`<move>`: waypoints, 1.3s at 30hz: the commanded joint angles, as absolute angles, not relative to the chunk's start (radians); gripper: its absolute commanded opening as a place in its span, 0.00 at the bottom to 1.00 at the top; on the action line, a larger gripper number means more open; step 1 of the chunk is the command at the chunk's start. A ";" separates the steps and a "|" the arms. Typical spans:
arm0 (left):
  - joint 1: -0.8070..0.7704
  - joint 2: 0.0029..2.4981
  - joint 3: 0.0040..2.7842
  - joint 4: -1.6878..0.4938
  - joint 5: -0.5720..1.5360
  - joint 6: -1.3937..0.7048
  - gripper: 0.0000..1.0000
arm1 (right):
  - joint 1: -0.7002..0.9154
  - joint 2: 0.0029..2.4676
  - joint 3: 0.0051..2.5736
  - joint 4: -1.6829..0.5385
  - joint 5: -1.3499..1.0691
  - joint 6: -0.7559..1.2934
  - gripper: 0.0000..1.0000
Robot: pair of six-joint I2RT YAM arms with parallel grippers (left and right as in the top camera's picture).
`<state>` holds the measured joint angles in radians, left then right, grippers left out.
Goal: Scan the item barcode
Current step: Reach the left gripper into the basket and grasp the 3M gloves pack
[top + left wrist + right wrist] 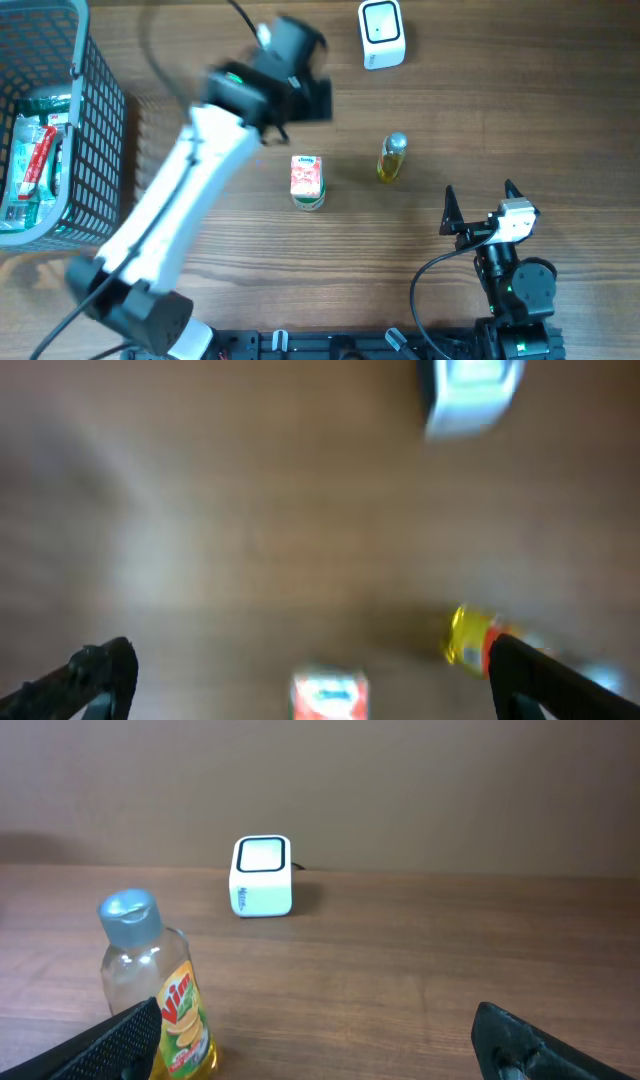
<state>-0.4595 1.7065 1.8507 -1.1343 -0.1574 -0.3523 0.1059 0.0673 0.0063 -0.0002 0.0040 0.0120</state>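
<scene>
A red and white carton stands upright mid-table, blurred at the bottom of the left wrist view as the carton. A yellow dish-soap bottle with a grey cap stands to its right, close to the bottle side of my right fingers. The white scanner sits at the far edge. My left gripper hovers motion-blurred above the table behind the carton, open and holding nothing. My right gripper rests open near the front right, empty.
A grey wire basket at the far left holds several packaged goods. The scanner faces the right wrist camera across bare wood. The left arm stretches diagonally from the front left corner.
</scene>
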 commanded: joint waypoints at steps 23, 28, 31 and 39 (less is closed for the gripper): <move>0.679 1.900 1.948 -1.051 -0.189 0.310 1.00 | 0.109 0.063 0.006 0.007 0.013 0.001 1.00; 0.679 2.067 1.865 -1.055 -0.067 0.459 1.00 | 0.109 0.063 0.006 0.007 0.013 0.001 1.00; 0.679 2.126 1.864 -1.051 -0.068 0.469 1.00 | 0.109 0.063 0.005 0.007 0.013 0.000 1.00; 0.699 2.199 1.864 -1.044 -0.072 0.468 1.00 | 0.109 0.063 0.005 0.007 0.013 0.000 1.00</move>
<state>0.6792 2.1731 1.8648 -1.0496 -0.0849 0.4450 0.1059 0.0673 0.0063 0.0006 0.0040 0.0120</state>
